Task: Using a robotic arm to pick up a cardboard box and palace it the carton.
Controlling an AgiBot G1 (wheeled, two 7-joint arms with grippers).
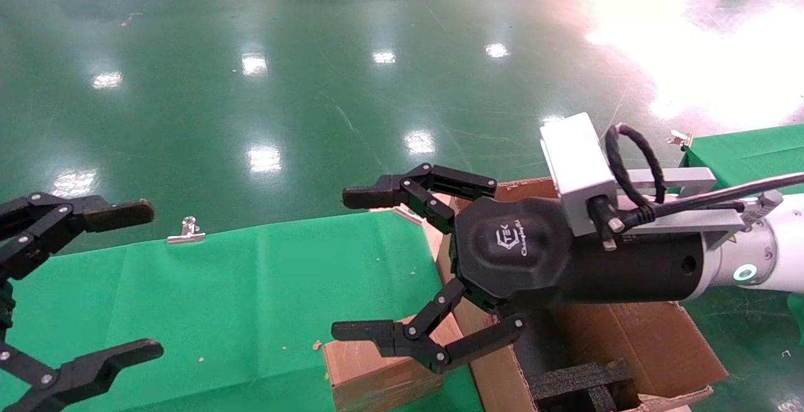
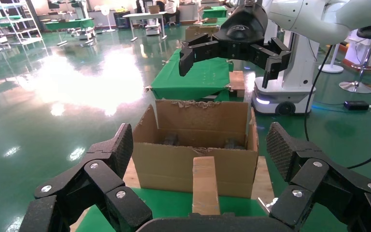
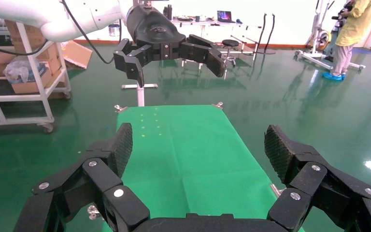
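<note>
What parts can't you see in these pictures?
1. Head view: cardboard box is cut off by the bottom edge and partly behind the open right gripper.
2. Head view: carton interior is mostly hidden behind that arm.
3. Head view: open left gripper is cut off at the left edge.

Head cam sits high, looks fwd and down onto the green worktop [image 1: 239, 286], shiny floor beyond; the carton [image 1: 653, 343] lies at its lower right, close in.

Left wrist cam rides just behind the left tool [image 2: 200, 150], facing across the worktop straight at the carton [image 2: 198, 164], near; the right tool [image 2: 232, 50] hangs higher than the carton, nearer still.

Right wrist cam rides behind the right tool [image 3: 198, 145], facing the opposite way, away from the carton, along the worktop [image 3: 183, 150] toward the left tool [image 3: 171, 50].

Shared: all 3 see the worktop; head + left wrist share the carton; each wrist cam sees the other arm's tool.
</note>
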